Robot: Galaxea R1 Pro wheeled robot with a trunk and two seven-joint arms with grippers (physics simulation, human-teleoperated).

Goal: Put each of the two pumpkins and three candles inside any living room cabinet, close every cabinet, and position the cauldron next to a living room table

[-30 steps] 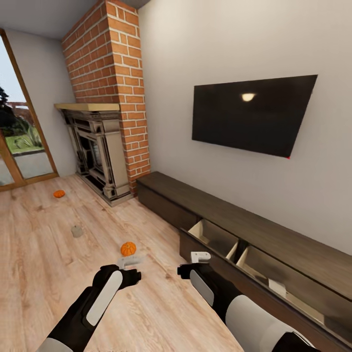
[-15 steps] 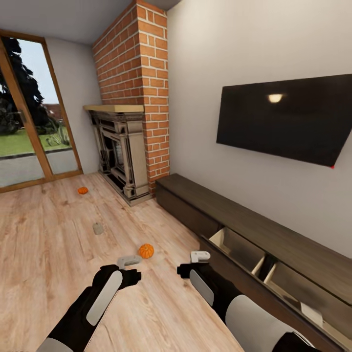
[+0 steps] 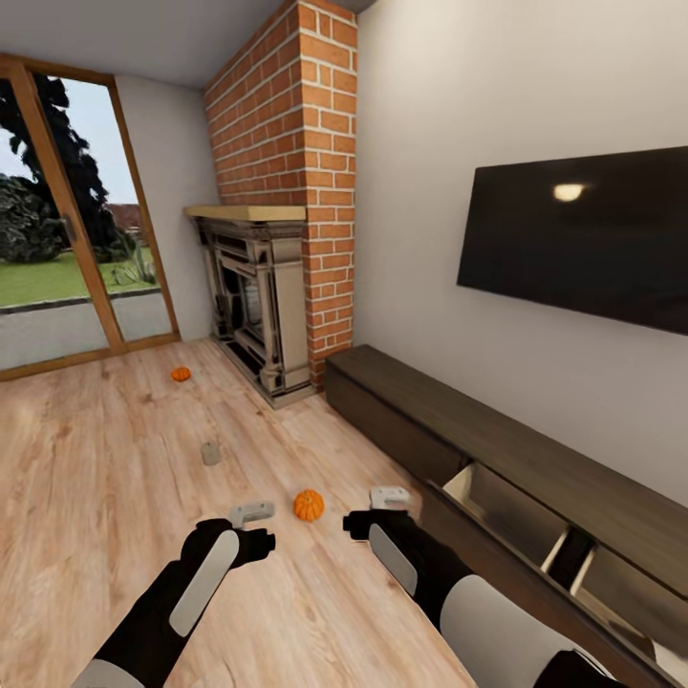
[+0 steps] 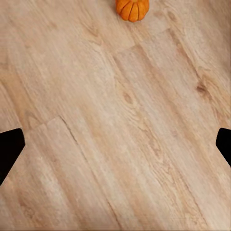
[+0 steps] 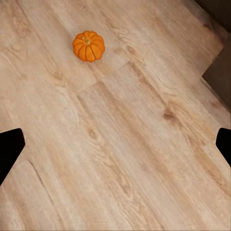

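Two small ribbed orange pumpkins [image 3: 309, 505] [image 3: 181, 374] on wood plank floor [image 3: 86, 459]; left tool [image 3: 252, 514] and right tool [image 3: 390, 497] both spread, empty.

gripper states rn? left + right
Left gripper: open, holding nothing, above bare floor.
Right gripper: open, holding nothing; the near pumpkin lies on the floor ahead.

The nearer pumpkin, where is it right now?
In the head view the nearer pumpkin sits on the wood floor just ahead of and between both hands, left of the cabinet with its open drawers.
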